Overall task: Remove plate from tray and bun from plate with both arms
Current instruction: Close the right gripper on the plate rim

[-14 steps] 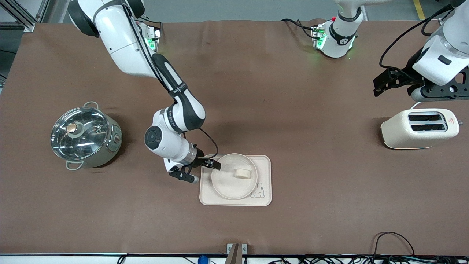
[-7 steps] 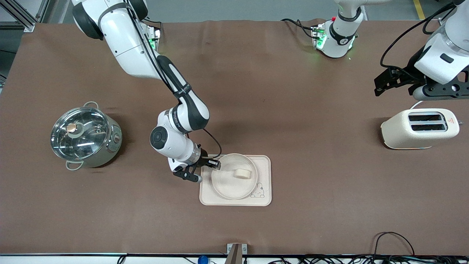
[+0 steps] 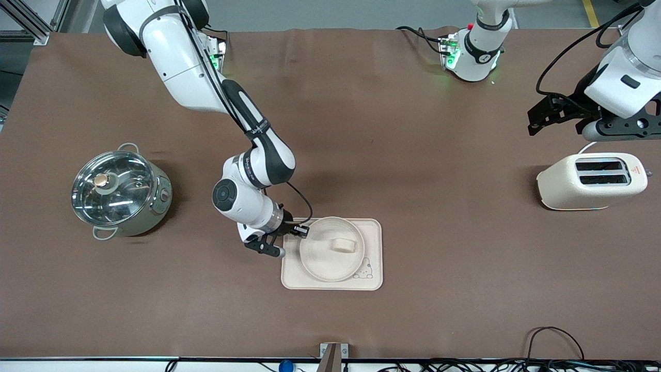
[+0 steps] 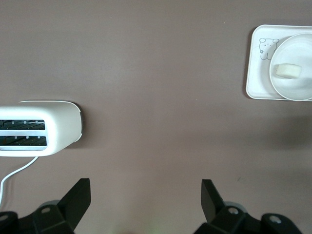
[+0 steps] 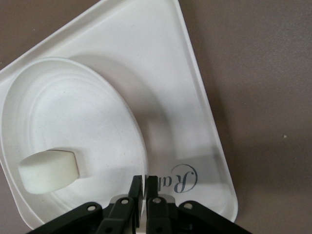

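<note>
Even overhead light, all views sharp. Soft shadows on the desk (image 3: 413, 155) under the arms; glare on the pot lid (image 3: 112, 188).

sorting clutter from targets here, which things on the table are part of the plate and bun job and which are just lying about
Part of the job:
- plate, on the tray
- tray
- bun, on the plate
- right gripper, shut on the plate's rim
- left gripper, open, waiting above the toaster

Just lying about:
- toaster
- lidded steel pot
</note>
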{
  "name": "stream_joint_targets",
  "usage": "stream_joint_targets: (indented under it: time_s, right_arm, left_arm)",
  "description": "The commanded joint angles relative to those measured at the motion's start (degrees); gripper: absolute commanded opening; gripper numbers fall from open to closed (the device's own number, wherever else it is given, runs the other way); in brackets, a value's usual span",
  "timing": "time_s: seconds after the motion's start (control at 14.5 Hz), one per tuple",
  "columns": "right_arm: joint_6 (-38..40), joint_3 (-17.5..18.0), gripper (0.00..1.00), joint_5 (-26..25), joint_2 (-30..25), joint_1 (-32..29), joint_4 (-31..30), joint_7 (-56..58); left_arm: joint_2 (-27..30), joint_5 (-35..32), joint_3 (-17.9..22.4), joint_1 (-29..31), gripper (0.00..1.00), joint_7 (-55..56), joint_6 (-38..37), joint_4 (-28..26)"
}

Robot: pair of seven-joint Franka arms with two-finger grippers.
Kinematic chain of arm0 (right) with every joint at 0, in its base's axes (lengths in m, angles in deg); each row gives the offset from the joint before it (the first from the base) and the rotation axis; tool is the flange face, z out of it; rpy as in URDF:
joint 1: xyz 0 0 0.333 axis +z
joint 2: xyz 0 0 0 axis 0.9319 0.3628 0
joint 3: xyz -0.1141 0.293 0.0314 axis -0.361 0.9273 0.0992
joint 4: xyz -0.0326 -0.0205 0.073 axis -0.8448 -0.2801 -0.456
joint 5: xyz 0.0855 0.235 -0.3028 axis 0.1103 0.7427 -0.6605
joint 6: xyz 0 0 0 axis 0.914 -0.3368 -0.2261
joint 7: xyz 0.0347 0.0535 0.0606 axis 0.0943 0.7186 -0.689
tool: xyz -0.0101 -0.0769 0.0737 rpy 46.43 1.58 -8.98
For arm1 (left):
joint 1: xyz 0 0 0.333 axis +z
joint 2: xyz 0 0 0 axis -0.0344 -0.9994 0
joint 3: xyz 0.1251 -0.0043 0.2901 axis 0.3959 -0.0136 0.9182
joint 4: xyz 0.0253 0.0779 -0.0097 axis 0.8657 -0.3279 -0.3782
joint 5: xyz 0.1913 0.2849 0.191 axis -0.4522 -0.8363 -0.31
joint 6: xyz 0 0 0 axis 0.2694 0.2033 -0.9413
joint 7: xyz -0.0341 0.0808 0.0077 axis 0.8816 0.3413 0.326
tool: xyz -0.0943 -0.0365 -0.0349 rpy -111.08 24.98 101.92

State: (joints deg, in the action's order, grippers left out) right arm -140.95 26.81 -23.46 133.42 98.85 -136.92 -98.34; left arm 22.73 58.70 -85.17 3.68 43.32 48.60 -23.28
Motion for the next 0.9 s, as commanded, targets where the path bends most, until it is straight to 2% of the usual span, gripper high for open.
stream_joint_targets:
  time_s: [0.0,0.83]
  right_arm:
    - [-0.16,-0.23,0.0,0.88,1.07,-0.32,1.23,4.28]
    - [0.72,-0.15,0.0,2.99,0.37,-0.68,1.4,2.37]
  left_arm:
    - [0.26,0.33,-0.06,0.23,1.0,0.28,-0.21,0.52]
    - [-0.18,0.94,-0.06,0.49,1.0,0.19,0.06,0.52]
